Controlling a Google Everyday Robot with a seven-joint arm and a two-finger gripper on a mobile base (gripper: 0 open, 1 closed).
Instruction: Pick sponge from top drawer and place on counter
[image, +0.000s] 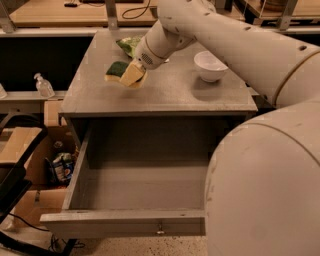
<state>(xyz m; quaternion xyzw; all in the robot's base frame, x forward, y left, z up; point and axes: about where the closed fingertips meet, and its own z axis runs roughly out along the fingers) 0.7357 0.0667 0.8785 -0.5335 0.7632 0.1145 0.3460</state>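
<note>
The sponge (120, 70), dark green over yellow foam, hangs tilted in my gripper (134, 76), just above the left middle of the grey counter (170, 92). The gripper is opening around the sponge; its fingers are mostly hidden behind the sponge and the white wrist. The top drawer (125, 222) is pulled fully open below the counter. Its inside shows no objects, and its small metal knob (160, 230) is at the front panel's middle.
A crinkled green snack bag (129, 44) lies at the counter's back left. A white bowl (210, 64) stands at the right. My white body (270, 190) fills the lower right, covering the drawer's right part. A clear bottle (44, 86) and cardboard boxes (30, 150) are on the left.
</note>
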